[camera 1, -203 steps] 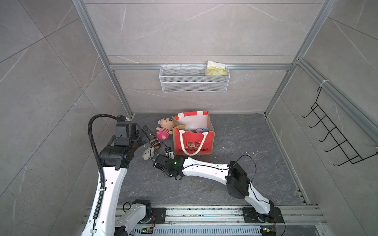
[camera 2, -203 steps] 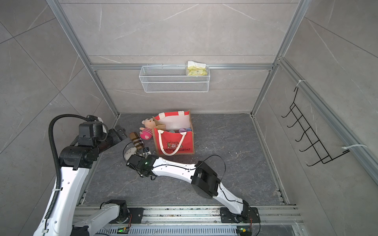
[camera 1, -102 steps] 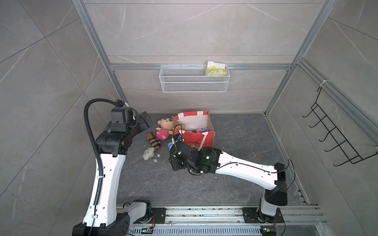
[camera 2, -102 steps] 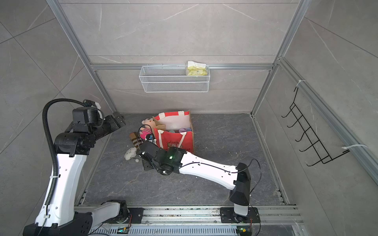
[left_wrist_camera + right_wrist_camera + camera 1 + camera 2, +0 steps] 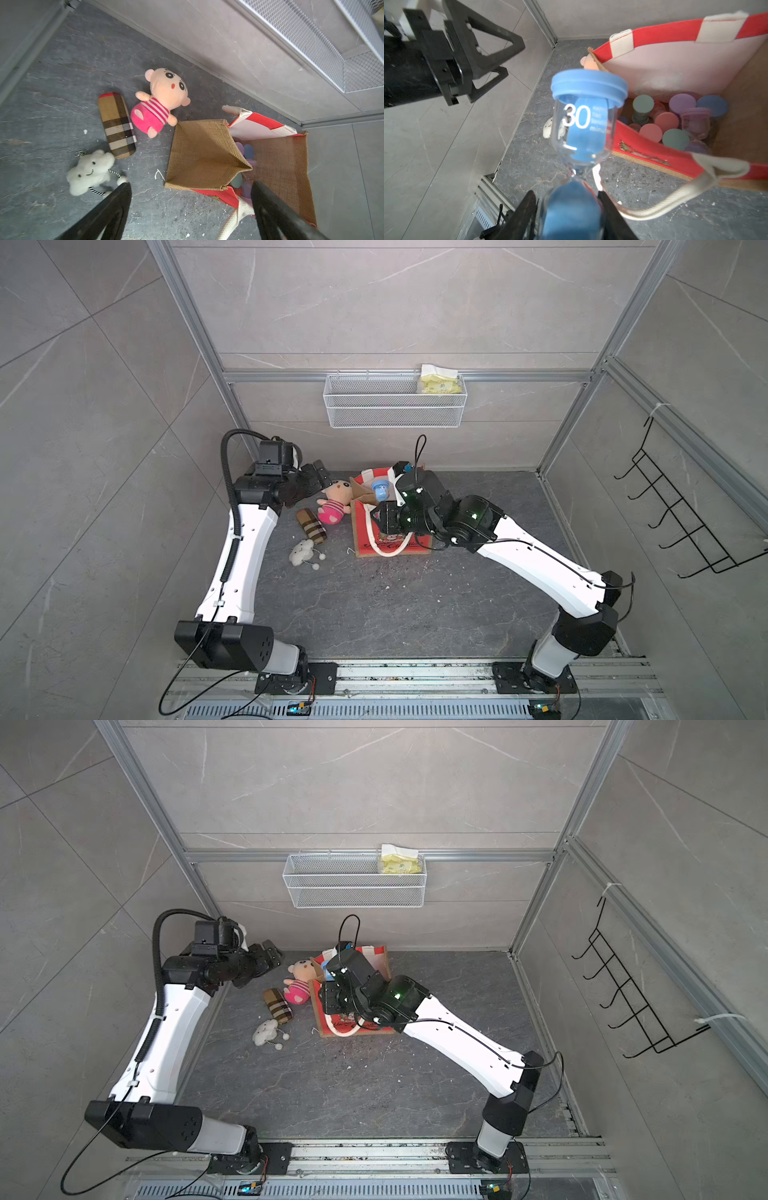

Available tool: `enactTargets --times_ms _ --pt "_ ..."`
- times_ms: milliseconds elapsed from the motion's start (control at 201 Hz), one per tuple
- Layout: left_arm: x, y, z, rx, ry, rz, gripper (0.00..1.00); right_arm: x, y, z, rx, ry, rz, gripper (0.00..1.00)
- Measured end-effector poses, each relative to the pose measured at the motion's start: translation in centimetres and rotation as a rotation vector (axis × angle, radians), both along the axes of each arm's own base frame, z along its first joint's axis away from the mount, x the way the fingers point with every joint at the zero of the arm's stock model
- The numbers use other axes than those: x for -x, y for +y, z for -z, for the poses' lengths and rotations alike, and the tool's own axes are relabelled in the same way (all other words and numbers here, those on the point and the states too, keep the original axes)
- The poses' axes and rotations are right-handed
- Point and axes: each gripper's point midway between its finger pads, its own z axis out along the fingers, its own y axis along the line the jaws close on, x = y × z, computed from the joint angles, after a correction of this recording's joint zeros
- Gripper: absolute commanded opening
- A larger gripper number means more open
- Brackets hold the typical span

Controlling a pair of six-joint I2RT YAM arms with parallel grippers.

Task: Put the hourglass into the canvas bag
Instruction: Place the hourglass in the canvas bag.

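Right gripper (image 5: pixel 571 209) is clamped on the lower bulb of the hourglass (image 5: pixel 583 116). The hourglass's long axis runs straight out from the jaws, blue cap leading toward the back wall. In a top view the hourglass (image 5: pixel 380 489) hangs in the air over the left part of the bag's mouth, close to the burlap side. That side folds inward, as the left wrist view shows. The bag (image 5: pixel 654 149) stands upright and open. Its hollow lies below and to the right of the cap, and other hourglasses (image 5: pixel 675 135) already stand in it. The right arm is the one on the job. I judge it needs a small shift rightward and then a descent, cap first, to clear the folded side. Left gripper (image 5: pixel 318 475) stands wide open and empty beside the doll (image 5: pixel 334 502), apart from the bag.
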Motion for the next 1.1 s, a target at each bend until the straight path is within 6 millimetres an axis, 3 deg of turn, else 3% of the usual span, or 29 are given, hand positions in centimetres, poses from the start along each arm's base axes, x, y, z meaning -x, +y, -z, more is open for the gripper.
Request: enactTargets --times_ms 154,284,533,856,1100 --pt "-1.8 -3.3 3.1 0.005 0.066 0.077 0.88 -3.0 -0.3 1.0 0.024 0.003 0.013 0.00" --pt "-3.5 -5.8 5.4 0.014 0.093 0.120 0.84 -5.9 -0.6 3.5 0.064 0.033 0.037 0.00" --pt "-6.2 -7.7 8.1 0.032 0.099 0.130 0.75 -10.3 -0.8 8.3 0.144 0.090 0.062 0.00" --pt "-8.5 -8.2 8.9 0.041 0.072 0.123 0.51 -11.3 -0.2 10.6 0.164 0.140 0.009 0.00" --pt "-9.2 -8.4 8.5 0.026 0.055 0.140 0.18 -11.8 -1.3 10.9 0.174 0.164 0.013 0.00"
